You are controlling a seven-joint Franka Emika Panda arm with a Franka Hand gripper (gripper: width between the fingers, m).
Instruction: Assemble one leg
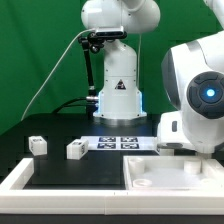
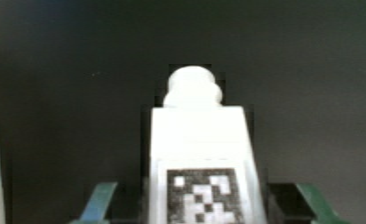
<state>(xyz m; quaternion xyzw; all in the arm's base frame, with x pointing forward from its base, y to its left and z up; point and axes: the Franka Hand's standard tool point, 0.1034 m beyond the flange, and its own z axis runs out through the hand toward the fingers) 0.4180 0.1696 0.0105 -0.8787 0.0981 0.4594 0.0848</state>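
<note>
Over on the far left of the bench (image 1: 60, 165) sit two spare legs (image 1: 38, 145), one a little right of the other (image 1: 75, 149), both loose and well apart from the action. In the middle lies the marker board (image 1: 120, 142), flat. Near right, there's the tabletop (image 1: 165, 178), rim up, waiting. Rightmost, the arm (image 1: 200, 95) looms over that corner, its bulk hiding the grasp from the exterior view. Now the wrist view: the end effector (image 2: 201, 192) is closing on the leg (image 2: 201, 130), its fingers (image 2: 105, 200) standing either side of the white post. A thin dark gap shows beside each one, so the pad contact itself is not visible, but the leg still rests on the bench as the fingers close on it. So the leg is still on the bench, between the closing fingers at the right of the scene, near the tabletop. Its long axis runs straight out along the end effector's reach. The narrower rounded stud (image 2: 192, 82) leads, pointing away from the wrist, and the tag (image 2: 201, 197) faces the camera. Only dark bench lies beyond the tip, so it probably points along the bench, though the exterior view cannot confirm that. The step in hand looks like the grasp of the leg, with insertion not yet begun. The next move calls for lifting the leg, bringing the stud over a corner socket, keeping the axis square to the tabletop, then lowering and turning it in.
</note>
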